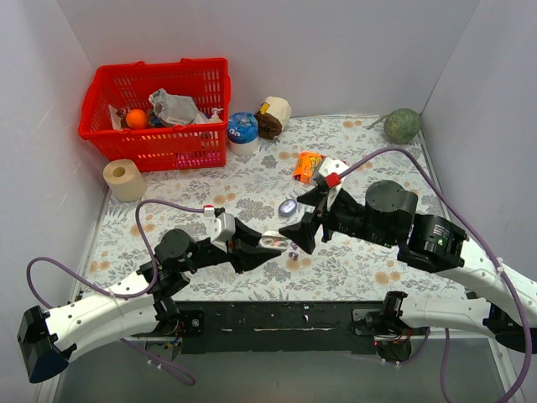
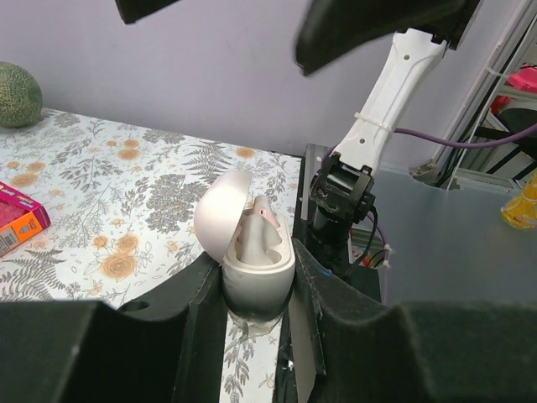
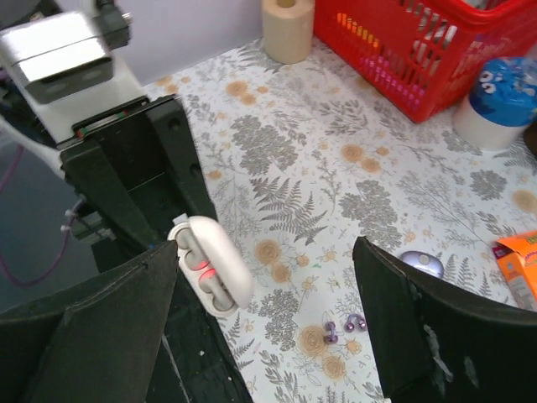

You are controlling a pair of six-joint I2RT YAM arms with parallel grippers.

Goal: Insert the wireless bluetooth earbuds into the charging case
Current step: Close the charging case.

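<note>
White charging case [image 2: 256,260]: held above the bench near the middle of the near edge, tilted, with its lid [image 2: 220,210] swung open.
Left gripper [image 1: 264,245]: fingers narrow, pressed on both sides of the case's lower half.
White earbud [image 2: 262,217]: I cannot tell if either one of the pair is inside the open case.
Purple earbuds [image 3: 330,332]: the pair lies loose on the flowered cloth, one just beside the other, a little farther in from the near edge than the held case.
Right gripper [image 3: 267,252]: jaws spread wide, nothing between them, hanging above the middle of the bench over the purple pair.
Lilac case [image 1: 288,206]: small oval lying on the cloth near the bench middle, beyond the purple pair.
Orange packet [image 1: 309,165]: lies flat, closer to the far edge.
Paper roll [image 1: 124,179]: upright at the left edge.
Red basket [image 1: 101,138]: far left corner, filled with items.
Green melon [image 1: 403,126]: far right corner.
</note>
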